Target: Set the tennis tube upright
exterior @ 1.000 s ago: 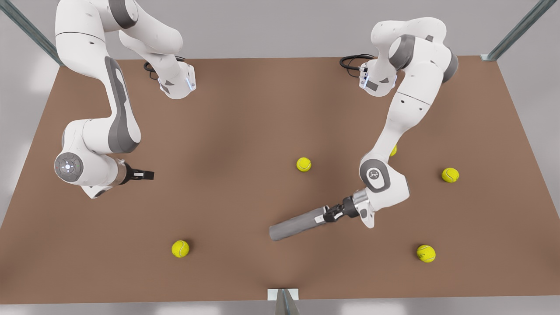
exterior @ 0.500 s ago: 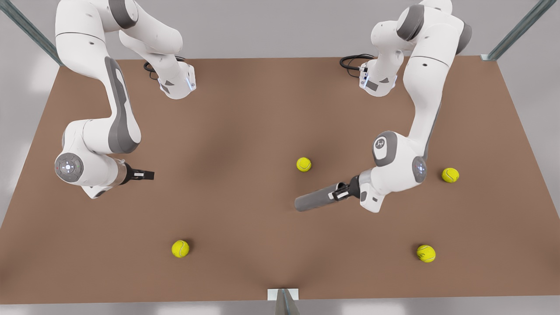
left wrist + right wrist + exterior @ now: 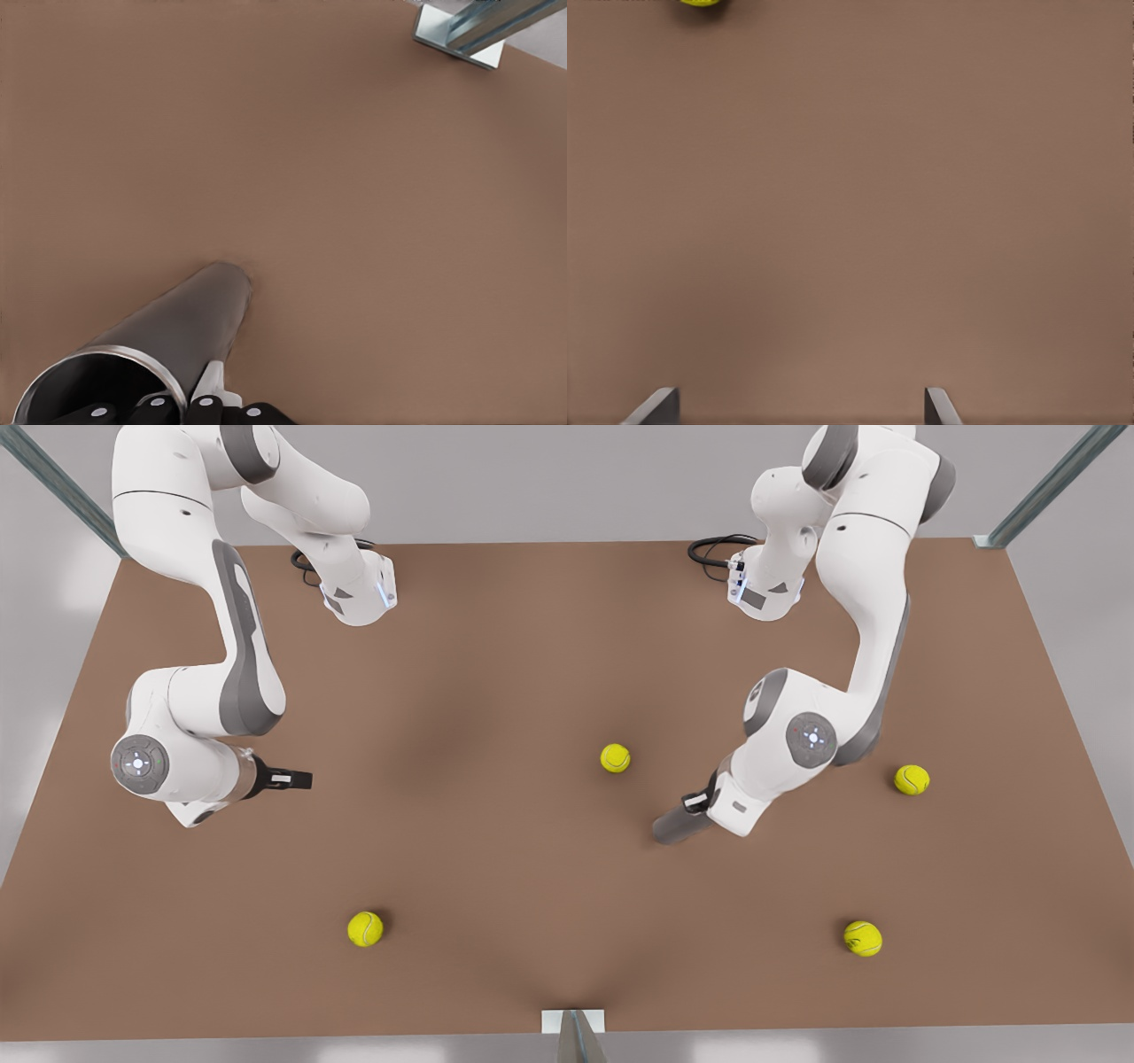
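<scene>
On the front view's left, your right gripper waits above bare tabletop, well apart from the work, with its fingers spread wide and holding nothing; leave it there. Farther along, a tennis ball lies near the front edge and another tennis ball sits near the middle, just to the left of where you are working. There your left gripper has the tennis tube, with its fingers clamped on the wall at the silvery rim, one of them inside the open mouth. The tube is steeply tilted, its closed end down by the tabletop and the open end up. To finish well, I would keep turning the wrist until the tube stands straight, lower it so the closed end sits flat, and only then open the fingers. Release slowly, since a tall narrow tube will likely tip if it is let go while leaning.
</scene>
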Available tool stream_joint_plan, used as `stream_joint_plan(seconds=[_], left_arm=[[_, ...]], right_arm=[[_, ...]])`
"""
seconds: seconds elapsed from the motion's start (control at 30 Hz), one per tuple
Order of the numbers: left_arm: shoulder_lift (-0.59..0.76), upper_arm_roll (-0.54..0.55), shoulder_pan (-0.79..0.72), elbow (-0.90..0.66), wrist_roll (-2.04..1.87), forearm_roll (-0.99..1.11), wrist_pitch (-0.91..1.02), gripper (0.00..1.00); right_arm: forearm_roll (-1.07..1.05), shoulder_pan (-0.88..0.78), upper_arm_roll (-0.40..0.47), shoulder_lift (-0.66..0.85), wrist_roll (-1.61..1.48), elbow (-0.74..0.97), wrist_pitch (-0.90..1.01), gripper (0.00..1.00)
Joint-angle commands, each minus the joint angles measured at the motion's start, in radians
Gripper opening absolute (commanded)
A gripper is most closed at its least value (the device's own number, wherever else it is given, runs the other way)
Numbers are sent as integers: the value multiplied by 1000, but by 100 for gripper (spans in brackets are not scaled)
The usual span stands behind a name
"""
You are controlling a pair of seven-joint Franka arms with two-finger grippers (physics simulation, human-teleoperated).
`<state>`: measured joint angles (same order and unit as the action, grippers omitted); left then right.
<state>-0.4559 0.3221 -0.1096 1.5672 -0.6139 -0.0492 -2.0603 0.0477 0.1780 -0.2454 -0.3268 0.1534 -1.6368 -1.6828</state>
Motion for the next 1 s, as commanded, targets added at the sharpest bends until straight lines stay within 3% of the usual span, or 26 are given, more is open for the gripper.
stream_joint_plan(seconds=[0.0,0.47,0.57,0.97], left_arm=[[3,0,1,1,-1,63,3,23],[0,14,-12,1,59,221,39,26],[-4,14,-13,-1,59,236,32,48],[0,32,-21,-3,-1,233,31,56]], right_arm=[[1,0,0,0,0,0,0,100],[0,0,0,-6,0,0,2,100],[0,-2,0,-6,0,0,0,100],[0,-2,0,-6,3,0,0,100]])
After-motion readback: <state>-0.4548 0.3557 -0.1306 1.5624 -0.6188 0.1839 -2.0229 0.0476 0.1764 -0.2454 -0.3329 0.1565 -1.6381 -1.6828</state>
